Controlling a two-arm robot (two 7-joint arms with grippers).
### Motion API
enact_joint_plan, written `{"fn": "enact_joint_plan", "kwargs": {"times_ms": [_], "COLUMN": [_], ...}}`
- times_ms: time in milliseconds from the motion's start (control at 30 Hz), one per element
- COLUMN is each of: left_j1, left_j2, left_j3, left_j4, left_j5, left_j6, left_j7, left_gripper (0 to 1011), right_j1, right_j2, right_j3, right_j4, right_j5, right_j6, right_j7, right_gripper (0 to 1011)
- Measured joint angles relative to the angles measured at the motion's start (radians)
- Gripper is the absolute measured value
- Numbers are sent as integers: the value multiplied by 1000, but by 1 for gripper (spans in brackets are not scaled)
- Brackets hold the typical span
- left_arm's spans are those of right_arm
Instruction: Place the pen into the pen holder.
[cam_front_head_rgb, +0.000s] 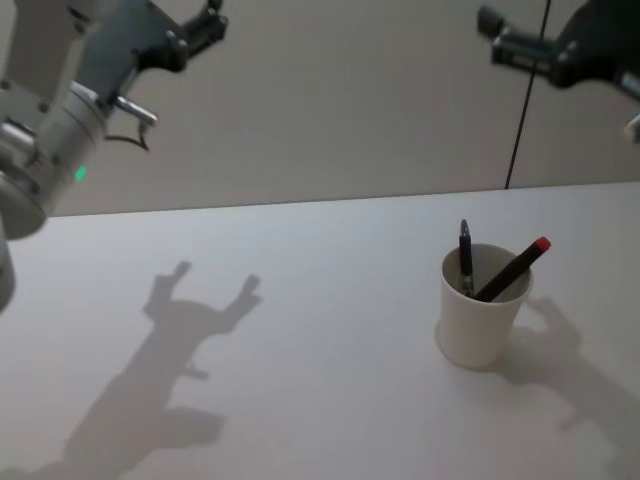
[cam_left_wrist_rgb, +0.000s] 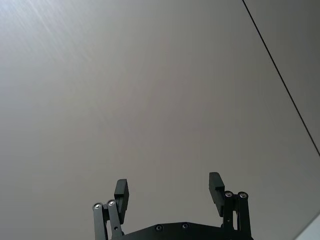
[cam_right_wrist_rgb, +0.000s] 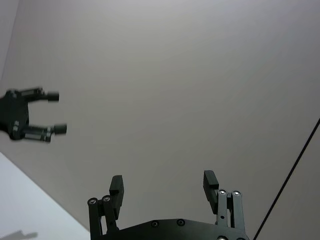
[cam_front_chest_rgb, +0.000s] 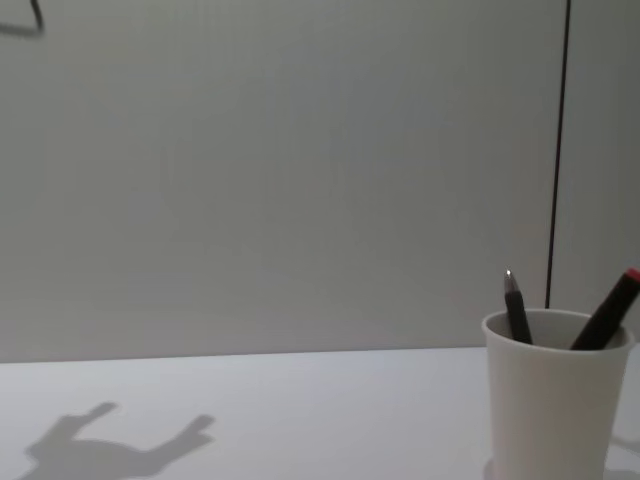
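Observation:
The white paper cup that serves as pen holder (cam_front_head_rgb: 480, 320) (cam_front_chest_rgb: 553, 400) stands upright on the right part of the table. Two pens lean inside it: a dark one (cam_front_head_rgb: 465, 258) (cam_front_chest_rgb: 516, 310) and a black one with a red tip (cam_front_head_rgb: 515, 268) (cam_front_chest_rgb: 608, 310). My left gripper (cam_front_head_rgb: 210, 25) (cam_left_wrist_rgb: 169, 192) is raised high at the upper left, open and empty, facing the wall. High above the cup at the upper right, my right gripper (cam_front_head_rgb: 492, 35) (cam_right_wrist_rgb: 162, 189) is open and empty too. The left gripper (cam_right_wrist_rgb: 55, 112) also appears far off in the right wrist view.
The white table (cam_front_head_rgb: 300, 340) reaches a grey wall behind it. A thin black vertical line (cam_front_head_rgb: 520, 120) (cam_front_chest_rgb: 558, 150) runs down the wall behind the cup. Arm shadows fall on the table left of centre and beside the cup.

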Motion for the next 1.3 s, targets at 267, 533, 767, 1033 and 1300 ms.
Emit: {"fn": "enact_joint_plan", "kwargs": {"times_ms": [267,533,767,1033,1300], "left_j1": [27,58,80,92,92], "left_j2": [-33,-71,-99,-114,-115], "left_j3": [66,142,196,225,227], "left_j4": [98,210,292,335,338], "left_j5": [-28,-61,-85,-98,-98], "left_j6": [-78,-168,-235,-270,-273], "left_j7": [13,28,39,45,45], "left_gripper": [1001,1001,1001,1001,1001], "right_j1": [30,1,-52,-132,-215], "right_j2": [22,-4,-53,-125,-201], "right_j3": [37,39,45,53,61], "right_j4": [-36,-14,27,88,150], "right_j5": [-4,-18,-45,-85,-126], "right_j6": [-2,-17,-46,-91,-137], "right_j7": [-10,-15,-26,-42,-58], "right_gripper": [1001,1001,1001,1001,1001]}}
